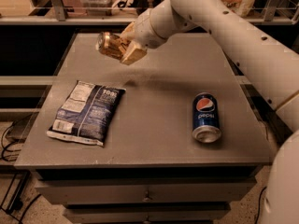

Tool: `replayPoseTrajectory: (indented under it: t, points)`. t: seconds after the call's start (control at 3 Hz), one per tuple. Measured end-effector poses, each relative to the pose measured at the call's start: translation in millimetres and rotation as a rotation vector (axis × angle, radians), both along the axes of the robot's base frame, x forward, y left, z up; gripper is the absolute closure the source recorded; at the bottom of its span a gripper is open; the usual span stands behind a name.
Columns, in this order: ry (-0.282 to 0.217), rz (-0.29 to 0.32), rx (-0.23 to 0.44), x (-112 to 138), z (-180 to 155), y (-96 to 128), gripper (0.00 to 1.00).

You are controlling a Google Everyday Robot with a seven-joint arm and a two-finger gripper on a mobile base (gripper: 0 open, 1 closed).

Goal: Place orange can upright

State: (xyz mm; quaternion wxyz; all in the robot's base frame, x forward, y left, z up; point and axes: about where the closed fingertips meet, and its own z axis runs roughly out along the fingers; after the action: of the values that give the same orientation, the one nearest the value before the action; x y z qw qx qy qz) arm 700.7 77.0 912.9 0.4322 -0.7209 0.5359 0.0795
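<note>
Gripper [120, 49] over table [163, 106] rear; fingers [134, 55] clasp, partly hide tilted orange can [106, 42].

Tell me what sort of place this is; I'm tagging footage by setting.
Likely a lab or office workspace: a grey table with drawers beneath, metal-framed shelving behind. The gripper holds the golden-orange drink can in the air over the table's far left.

Orange can [108, 45] sideways, aloft in tool [121, 49].
</note>
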Motion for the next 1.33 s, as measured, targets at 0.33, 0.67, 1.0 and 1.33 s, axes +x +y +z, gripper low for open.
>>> replayPoseTrajectory:
  t: [0.33, 0.67, 1.0, 1.33]
  points:
    - [0.006, -0.007, 0.008, -0.4, 0.0, -5.2, 1.00]
    - [0.012, -0.022, 0.043, 0.9, -2.2, -6.9, 1.00]
    - [0.025, -0.050, 0.151, 3.8, -5.1, -14.1, 1.00]
    - [0.031, -0.092, 0.259, 5.7, -4.4, -28.1, 1.00]
